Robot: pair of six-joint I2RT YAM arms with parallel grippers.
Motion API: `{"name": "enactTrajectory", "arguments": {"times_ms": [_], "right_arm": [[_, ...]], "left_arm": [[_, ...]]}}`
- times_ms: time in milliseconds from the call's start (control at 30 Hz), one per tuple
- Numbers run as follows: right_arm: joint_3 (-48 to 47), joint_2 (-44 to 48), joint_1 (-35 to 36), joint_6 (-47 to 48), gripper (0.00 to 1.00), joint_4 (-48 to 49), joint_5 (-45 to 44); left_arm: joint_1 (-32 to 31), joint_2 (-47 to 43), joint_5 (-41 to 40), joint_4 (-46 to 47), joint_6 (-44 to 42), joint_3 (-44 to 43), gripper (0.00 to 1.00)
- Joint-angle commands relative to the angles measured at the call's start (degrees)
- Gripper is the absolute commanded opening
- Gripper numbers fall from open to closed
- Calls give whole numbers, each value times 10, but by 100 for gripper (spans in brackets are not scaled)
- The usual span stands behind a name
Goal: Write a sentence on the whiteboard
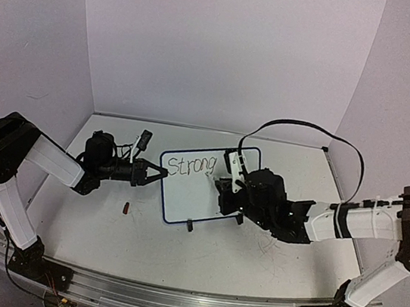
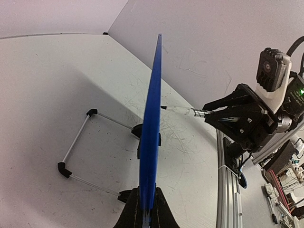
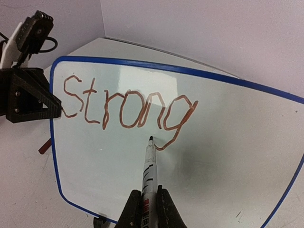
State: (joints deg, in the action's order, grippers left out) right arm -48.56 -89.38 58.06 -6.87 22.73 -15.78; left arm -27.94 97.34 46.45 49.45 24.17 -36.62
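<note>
Whiteboard held at its edge while a marker is at its face, one word written.

The whiteboard (image 1: 200, 199) (image 2: 151, 123) (image 3: 213, 156) stands nearly upright on a wire stand (image 2: 76, 152) in the middle of the tabletop (image 1: 251, 259), between the two arms. The left gripper (image 1: 158, 174) (image 2: 146, 213) (image 3: 33, 97) is clenched on the blue rim at the board's left edge. The right gripper (image 1: 231, 188) (image 2: 237, 116) (image 3: 147, 209) grasps a marker (image 2: 183, 110) (image 3: 148, 166), and its tip is at the board face, just under the letters "n" and "g". Of the sentence (image 1: 190, 167) (image 3: 128, 109) only the word "Strong" is there, in thin reddish-brown letters along the top of the board. A small reddish piece (image 1: 126, 207) (image 3: 44, 146) lies on the tabletop near the board's left lower corner, apart from it.
</note>
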Motion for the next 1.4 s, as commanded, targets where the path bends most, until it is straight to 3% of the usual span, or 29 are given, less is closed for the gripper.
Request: {"name": "enactTrajectory", "arguments": {"times_ms": [0,100,200,500,1100,1367], "right_arm": [[65,134,-1,50,0,46,-12],[99,170,-20,88,0,38,-44],[101,184,-30,95,0,40,-16],[58,154,-30,133,0,60,3],[28,97,-30,129,0,48,29],[19,90,-30,116,0,40,-27]], "left_arm": [[0,-16,9,-8,-10,9,0],[1,-16,8,-15,-16,10,0],[1,-18,8,-30,-24,10,0],[0,-26,-4,-84,-57,4,0],[1,-23,-18,-109,-70,-12,0],[1,-33,-31,-112,-73,-10,0]]}}
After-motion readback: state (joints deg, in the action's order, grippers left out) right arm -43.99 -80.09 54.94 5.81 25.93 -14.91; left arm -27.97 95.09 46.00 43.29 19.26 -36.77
